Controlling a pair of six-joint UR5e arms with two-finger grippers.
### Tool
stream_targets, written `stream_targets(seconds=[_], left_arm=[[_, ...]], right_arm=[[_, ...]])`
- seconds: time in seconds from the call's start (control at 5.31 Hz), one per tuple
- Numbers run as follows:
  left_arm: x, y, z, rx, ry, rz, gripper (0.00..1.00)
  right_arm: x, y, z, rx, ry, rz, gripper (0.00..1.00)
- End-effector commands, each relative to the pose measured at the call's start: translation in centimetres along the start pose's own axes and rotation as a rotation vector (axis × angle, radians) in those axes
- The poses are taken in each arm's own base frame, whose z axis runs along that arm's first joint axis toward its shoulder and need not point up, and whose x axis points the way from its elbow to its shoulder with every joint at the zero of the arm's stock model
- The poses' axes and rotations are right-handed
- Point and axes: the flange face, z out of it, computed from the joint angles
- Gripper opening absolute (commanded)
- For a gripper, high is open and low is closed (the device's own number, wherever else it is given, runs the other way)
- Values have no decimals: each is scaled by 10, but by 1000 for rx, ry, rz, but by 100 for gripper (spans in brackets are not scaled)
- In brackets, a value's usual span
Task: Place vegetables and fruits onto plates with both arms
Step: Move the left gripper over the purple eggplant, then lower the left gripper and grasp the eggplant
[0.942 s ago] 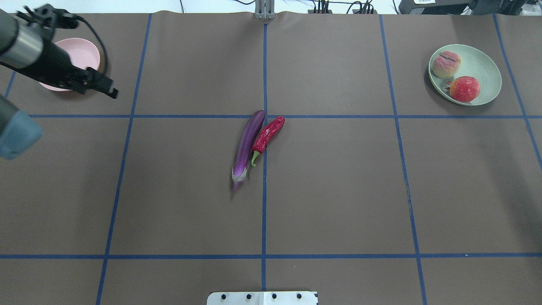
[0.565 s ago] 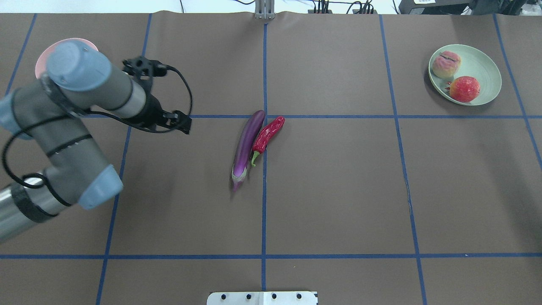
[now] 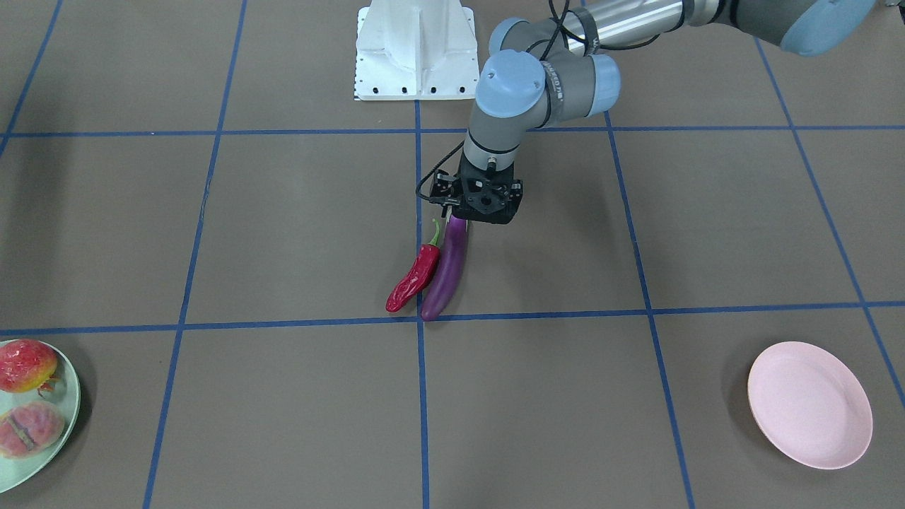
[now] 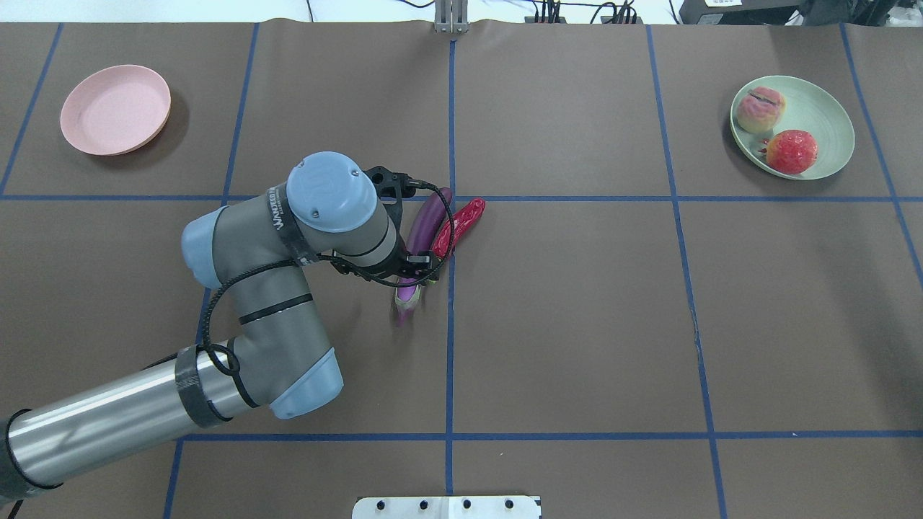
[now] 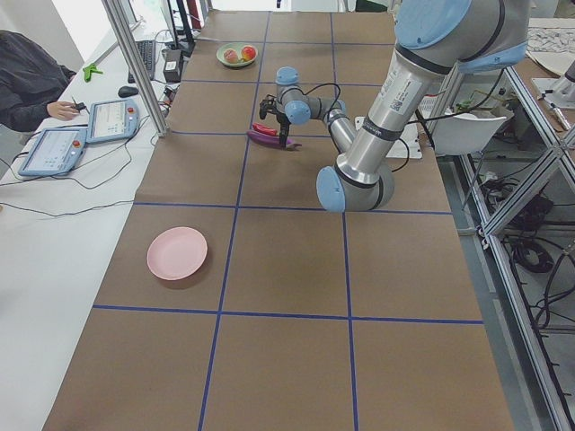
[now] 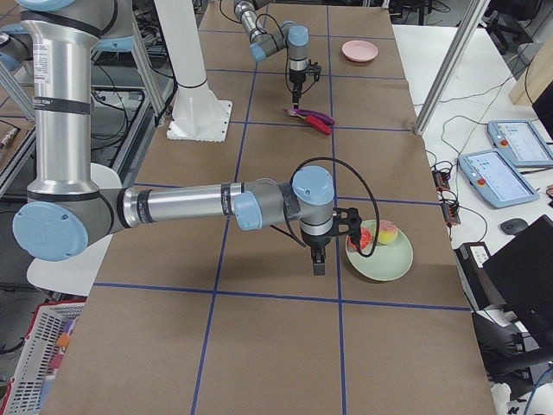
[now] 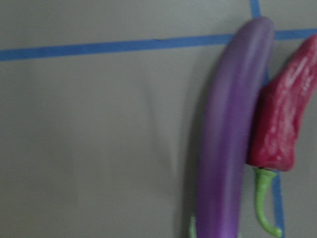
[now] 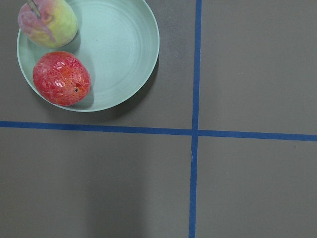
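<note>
Now the glossy eggplant [image 3: 450,268] lies at the worktop's centre, touching the chili pepper [image 3: 417,277]. Probably firm yet slippery: grip mid-body. The left gripper [image 3: 472,215] hovers above its cap; whether its jaws are apart, I cannot tell.

Left arm [image 4: 252,317] extended with elbow sharply folded, wrist turned straight down, left gripper [image 3: 481,213] pointing downward, fingers hidden beneath its black body, right arm [image 6: 181,206] stretched out level, right gripper [image 6: 318,262] hanging vertical, jaw state unclear.
</note>
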Motion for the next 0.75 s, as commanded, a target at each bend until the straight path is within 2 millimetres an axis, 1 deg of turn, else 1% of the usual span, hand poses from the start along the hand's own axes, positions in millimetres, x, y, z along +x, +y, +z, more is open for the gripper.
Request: stream_targets(seconds=[0.0, 0.38, 0.56], left_arm=[[11, -3, 8, -16, -8, 7, 73], [4, -5, 13, -17, -21, 1, 71], [4, -5, 13, -20, -20, 1, 69]], right_arm=[[-1, -1, 0, 1, -2, 2, 100], [-2, -2, -1, 3, -2, 6, 100], [-2, -2, -2, 4, -2, 5, 100]])
